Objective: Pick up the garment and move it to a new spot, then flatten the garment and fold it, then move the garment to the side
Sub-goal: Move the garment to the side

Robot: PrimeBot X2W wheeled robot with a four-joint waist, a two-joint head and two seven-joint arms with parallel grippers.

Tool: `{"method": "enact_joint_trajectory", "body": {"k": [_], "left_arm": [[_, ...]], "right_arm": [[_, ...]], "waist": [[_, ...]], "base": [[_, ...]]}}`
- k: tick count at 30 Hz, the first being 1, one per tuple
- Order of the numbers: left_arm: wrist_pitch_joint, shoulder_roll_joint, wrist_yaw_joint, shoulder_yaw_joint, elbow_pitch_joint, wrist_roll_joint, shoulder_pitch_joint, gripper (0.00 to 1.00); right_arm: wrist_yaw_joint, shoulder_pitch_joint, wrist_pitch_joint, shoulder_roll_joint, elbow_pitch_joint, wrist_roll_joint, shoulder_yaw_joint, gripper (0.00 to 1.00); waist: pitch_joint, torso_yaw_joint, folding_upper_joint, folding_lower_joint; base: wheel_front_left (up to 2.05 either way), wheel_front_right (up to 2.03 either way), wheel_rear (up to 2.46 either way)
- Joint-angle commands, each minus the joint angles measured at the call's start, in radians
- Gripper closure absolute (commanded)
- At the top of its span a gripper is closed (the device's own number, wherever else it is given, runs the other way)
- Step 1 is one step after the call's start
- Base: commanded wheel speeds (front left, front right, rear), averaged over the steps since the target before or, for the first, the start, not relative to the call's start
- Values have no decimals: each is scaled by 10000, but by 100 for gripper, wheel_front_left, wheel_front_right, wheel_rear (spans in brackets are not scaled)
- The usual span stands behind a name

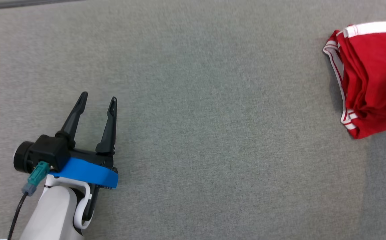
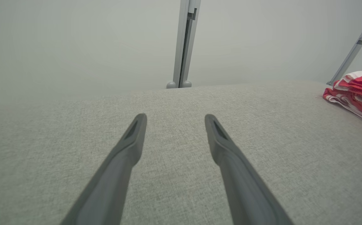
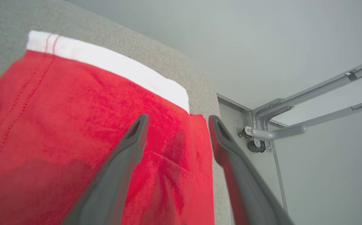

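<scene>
Garment: folded red garment (image 1: pixel 373 80), three o'clock edge of the worktop (image 1: pixel 213 133); the visible part runs twelve-to-six.
Left end effector (image 1: pixel 99 97): released, empty, eight o'clock, well apart.
Right end effector (image 3: pixel 178 118): released, over the garment; nearer.

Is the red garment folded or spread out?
Folded. The garment lies in a compact bundle, with several red and white layered edges stacked along its side.

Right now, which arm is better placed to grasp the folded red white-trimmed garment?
Right. The right end effector hovers open over the red white-trimmed garment; the left end effector is open above bare grey fabric tabletop, well apart.
</scene>
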Motion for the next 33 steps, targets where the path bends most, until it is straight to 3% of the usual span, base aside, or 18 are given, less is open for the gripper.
{"method": "enact_joint_trajectory", "body": {"k": [1, 7, 16, 26, 33], "left_arm": [[-97, -69, 46, 32, 118, -68, 152, 0], [-343, -279, 171, 219, 555, -393, 750, 0], [-541, -504, 413, 558, 721, -571, 1852, 0], [-579, -852, 584, 1054, 800, -564, 2698, 0], [-582, -1075, 519, 1097, 1149, -618, 2967, 0]], "right_arm": [[0, 421, -335, 138, 98, -14, -274, 0], [2, 1644, -1547, 1361, -746, 683, -1596, 0], [2, 4160, -1857, 2771, -3068, 870, -1947, 0], [2, 7368, -2016, 4511, -5700, -1011, -3703, 0], [3, 8593, -1957, 5532, -6346, -2219, -4686, 0]], "waist": [[-309, -16, 0, -1], [-1479, 48, 0, -1], [-2806, 324, 0, -1], [-3580, 1079, 0, -1], [-3983, 1287, 0, -1]], "base": [[0, 0, 0], [0, 0, 0], [0, 0, 0], [0, 0, 0], [0, 0, 0]]}}
